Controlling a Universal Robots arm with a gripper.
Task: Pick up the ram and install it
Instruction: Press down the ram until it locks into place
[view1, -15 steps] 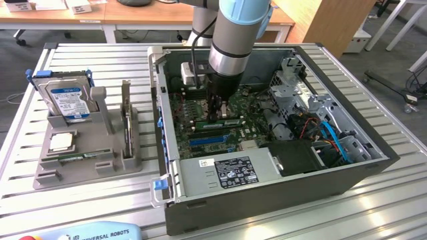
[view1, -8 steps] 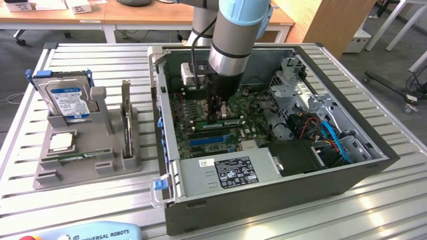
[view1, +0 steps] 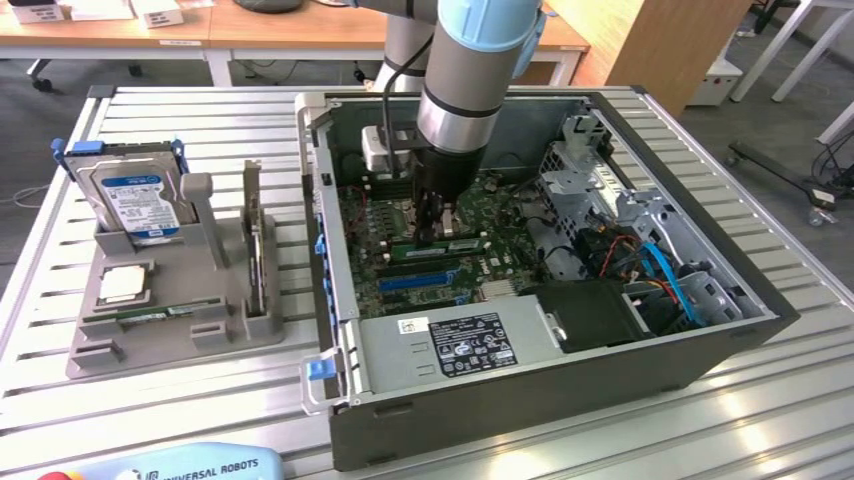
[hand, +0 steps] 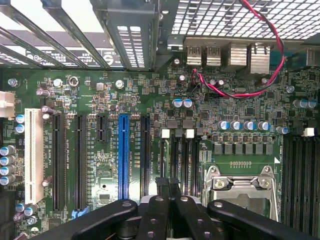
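Green ram (view1: 144, 316) stands on its long edge in the grey holder (view1: 174, 340) at the exterior view's left, its long axis across that view. The gripper (view1: 430, 232) is well apart to the right, inside the computer case (view1: 534, 400), jaws closed on nothing, just above the motherboard (hand: 240, 115).

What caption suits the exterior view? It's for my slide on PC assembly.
Robot arm's hand, shut, reaches down onto the motherboard inside the open computer case.
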